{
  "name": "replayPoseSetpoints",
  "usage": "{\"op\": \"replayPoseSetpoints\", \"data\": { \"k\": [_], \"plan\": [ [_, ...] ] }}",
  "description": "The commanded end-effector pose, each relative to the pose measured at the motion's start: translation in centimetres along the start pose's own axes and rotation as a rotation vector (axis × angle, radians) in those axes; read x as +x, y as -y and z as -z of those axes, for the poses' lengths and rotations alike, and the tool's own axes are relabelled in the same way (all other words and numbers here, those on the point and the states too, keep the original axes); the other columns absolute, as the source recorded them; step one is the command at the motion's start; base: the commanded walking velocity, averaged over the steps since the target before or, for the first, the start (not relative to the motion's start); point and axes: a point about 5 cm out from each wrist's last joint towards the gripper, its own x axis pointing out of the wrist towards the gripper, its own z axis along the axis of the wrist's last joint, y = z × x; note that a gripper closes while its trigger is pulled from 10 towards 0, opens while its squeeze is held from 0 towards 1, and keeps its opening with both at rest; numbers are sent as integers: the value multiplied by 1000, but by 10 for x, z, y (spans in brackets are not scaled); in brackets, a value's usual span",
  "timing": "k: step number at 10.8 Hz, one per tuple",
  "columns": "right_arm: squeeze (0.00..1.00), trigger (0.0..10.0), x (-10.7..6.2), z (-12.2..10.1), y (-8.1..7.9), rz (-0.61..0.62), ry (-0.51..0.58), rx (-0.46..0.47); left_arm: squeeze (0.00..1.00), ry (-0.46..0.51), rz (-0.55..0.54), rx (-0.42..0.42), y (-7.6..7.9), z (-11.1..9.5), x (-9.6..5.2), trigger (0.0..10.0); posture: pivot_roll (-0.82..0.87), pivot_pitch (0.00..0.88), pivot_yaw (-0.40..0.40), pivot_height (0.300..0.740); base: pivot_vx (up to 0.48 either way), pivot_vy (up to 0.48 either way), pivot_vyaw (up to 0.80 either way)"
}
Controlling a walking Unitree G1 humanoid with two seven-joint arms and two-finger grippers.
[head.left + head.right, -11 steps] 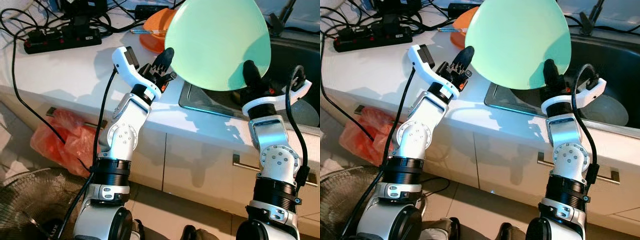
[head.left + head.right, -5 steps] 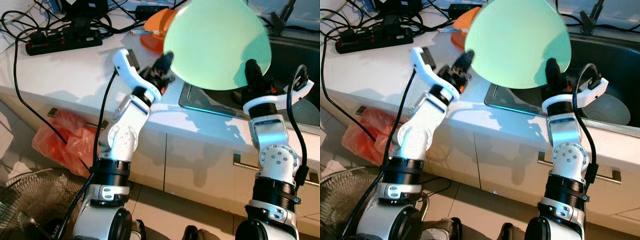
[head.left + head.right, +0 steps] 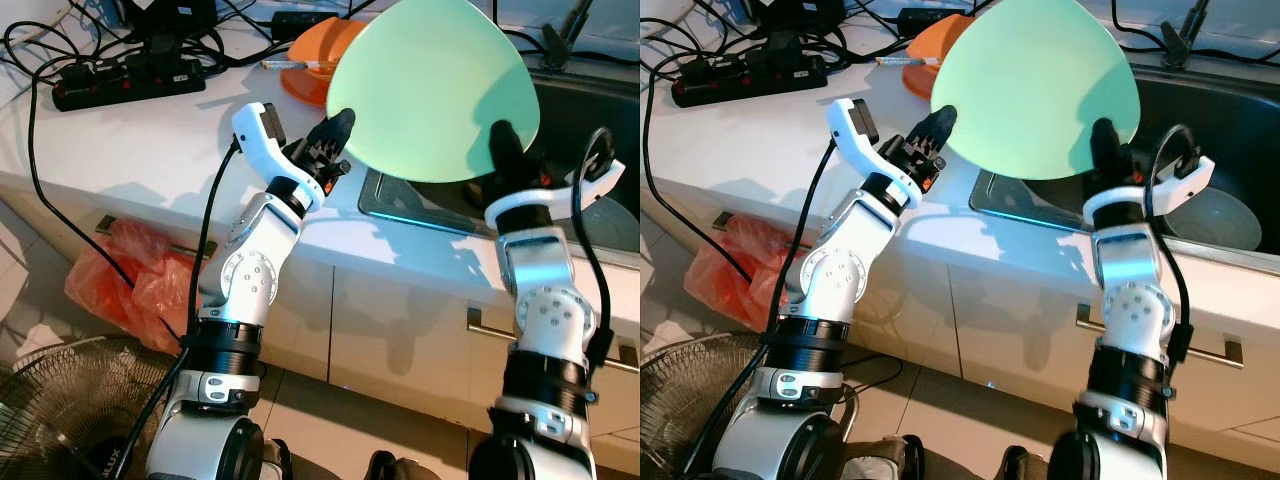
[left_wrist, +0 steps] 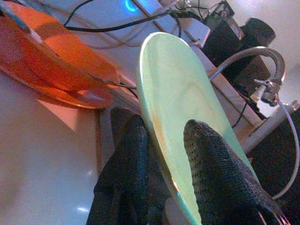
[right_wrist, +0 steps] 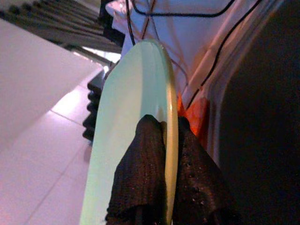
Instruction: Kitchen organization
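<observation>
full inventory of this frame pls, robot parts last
green plate: 1, pale green, held on edge above the counter by the right gripper
orange bowl: 1, on an orange plate, on the counter behind the green plate
counter: 1, white, with cabinet fronts below
sink: 1, dark, to the right, with something round and pale inside
faucet: 1, metal, curved, by the sink
power strip: 1, black, back left of the counter, among black cables
bag: 1, orange-red plastic, hanging from a cabinet handle at left
fan: 1, wire grille, floor at lower left
left gripper: open around the green plate's left rim
right gripper: shut on its right rim
</observation>
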Motion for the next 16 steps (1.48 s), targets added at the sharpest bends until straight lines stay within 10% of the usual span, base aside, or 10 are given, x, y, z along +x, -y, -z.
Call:
{"op": "replayPoseSetpoints", "data": {
  "k": [1, 2, 3, 4, 7, 10, 11, 16],
  "plan": [
    [0, 0, 4, -8, -2, 4, 51, 19, 0, -16, 40, 11, 8, 6, 0, 10000, 161, 116, 48, 740, 0, 0, 0],
    [0, 0, 7, -14, -2, 16, 83, 20, 816, -19, 47, 2, 8, 7, -1, 10000, 160, 115, 47, 740, 0, 0, 0],
    [0, 0, 11, -21, 0, 31, 115, 27, 1000, -31, 50, 15, 9, 9, -1, 10000, 160, 112, 46, 740, 0, 0, 0],
    [0, 0, 15, -28, 0, 40, 152, 35, 67, -45, 49, 42, 9, 11, -1, 10000, 160, 110, 45, 740, 0, 0, 0],
    [0, 0, 23, -47, 4, 81, 246, 61, 0, -64, 57, 94, 8, 14, -3, 10000, 164, 107, 44, 740, 0, 0, 0],
    [0, 0, 25, -63, 13, 154, 286, -168, 0, -168, 48, 404, -4, 23, -13, 10000, 164, 109, 41, 740, 0, 0, 0],
    [0, 10000, 26, -64, 16, 173, 288, -218, 0, -191, 45, 463, -8, 25, -18, 10000, 164, 110, 40, 740, 0, 0, 0],
    [0, 10000, 33, -57, 18, 197, 255, -520, 0, -241, 44, 548, -13, 34, -30, 10000, 176, 113, 32, 740, 0, 0, 0]
  ]
}}
